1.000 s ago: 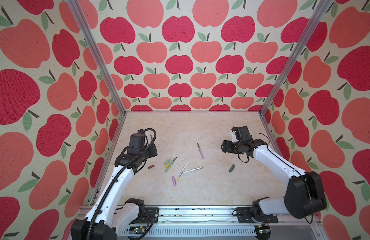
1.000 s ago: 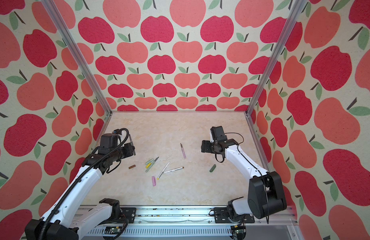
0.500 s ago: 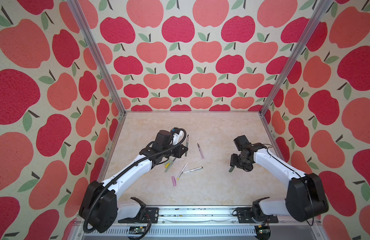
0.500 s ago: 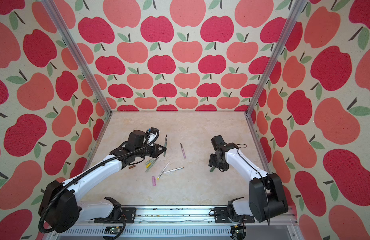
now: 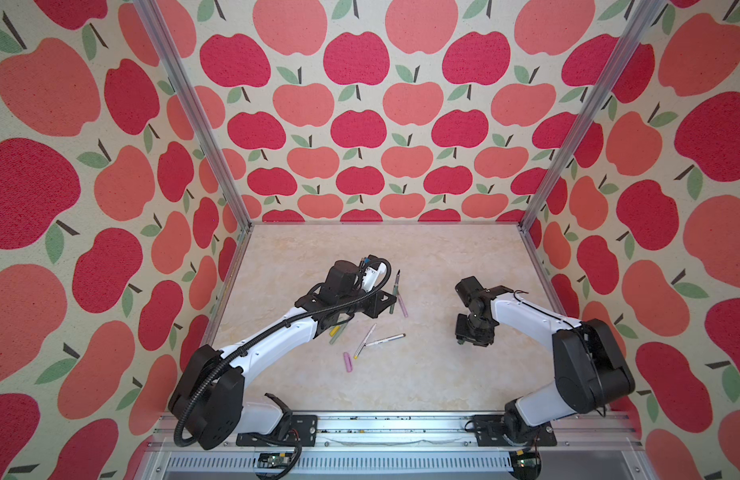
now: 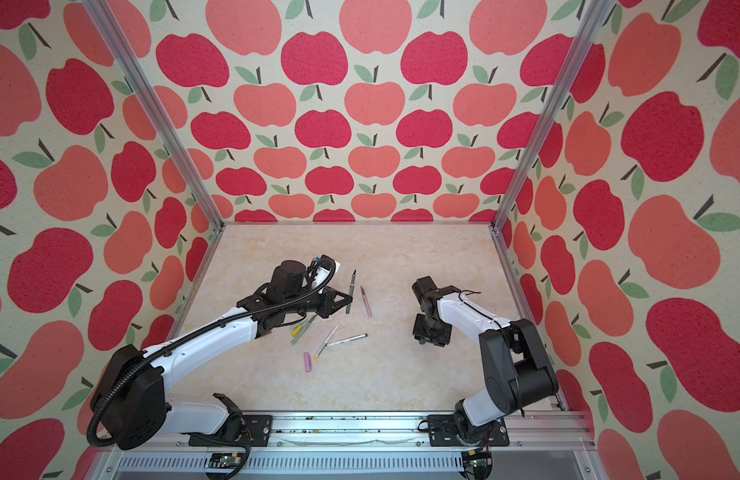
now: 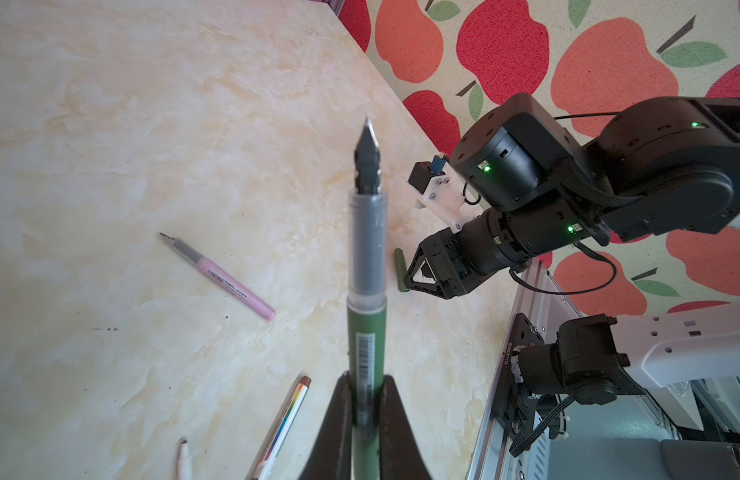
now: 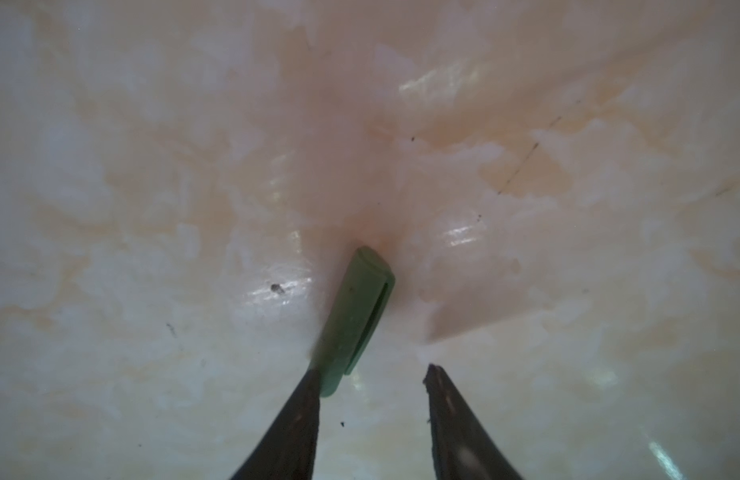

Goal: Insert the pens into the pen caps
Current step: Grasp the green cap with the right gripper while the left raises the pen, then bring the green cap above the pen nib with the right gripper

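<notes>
Our left gripper [image 7: 367, 378] clamps the green pen [image 7: 366, 328]. Our right gripper [image 8: 371, 370], jaws apart, flanks the cap [image 8: 355, 311]; next we must pinch it.

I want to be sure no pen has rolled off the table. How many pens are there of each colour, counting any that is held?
Dark green pen: 1
Lilac-pink pen: 1
White pens: 2
Pale green pen: 1
Total: 5
</notes>
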Robot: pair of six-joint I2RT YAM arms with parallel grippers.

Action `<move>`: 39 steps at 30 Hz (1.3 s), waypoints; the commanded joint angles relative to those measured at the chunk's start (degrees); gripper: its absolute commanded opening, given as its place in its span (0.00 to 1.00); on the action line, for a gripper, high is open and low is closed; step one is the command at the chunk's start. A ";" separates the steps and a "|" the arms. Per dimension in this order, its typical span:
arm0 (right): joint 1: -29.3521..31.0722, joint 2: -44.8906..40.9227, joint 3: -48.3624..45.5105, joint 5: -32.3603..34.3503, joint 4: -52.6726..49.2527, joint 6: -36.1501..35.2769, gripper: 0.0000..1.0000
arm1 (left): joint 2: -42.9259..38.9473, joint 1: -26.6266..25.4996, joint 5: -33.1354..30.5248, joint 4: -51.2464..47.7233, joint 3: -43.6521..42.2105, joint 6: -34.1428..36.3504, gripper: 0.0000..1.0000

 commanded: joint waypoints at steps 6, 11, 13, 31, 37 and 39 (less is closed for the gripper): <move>0.44 5.10 2.53 1.47 1.85 -0.53 0.31 | -1.09 -0.62 0.31 2.52 -1.61 -1.05 0.00; 0.44 5.80 1.53 1.37 2.98 -0.77 0.26 | -1.27 -0.88 -0.37 2.95 -2.22 -1.69 0.00; 0.44 5.89 1.02 1.34 3.36 -0.87 0.22 | -1.23 -0.99 -0.65 3.13 -2.32 -1.80 0.00; -1.86 -8.51 6.70 -3.47 6.96 -5.79 0.09 | 3.67 -4.15 -2.02 4.71 -0.25 -3.65 0.00; -5.89 -14.23 10.08 -15.44 17.05 -5.01 0.10 | 8.43 -6.11 0.26 6.23 1.74 -6.07 0.00; -6.40 -14.07 11.16 -19.95 19.95 -3.90 0.10 | 9.63 -6.88 0.49 7.03 2.23 -6.77 0.00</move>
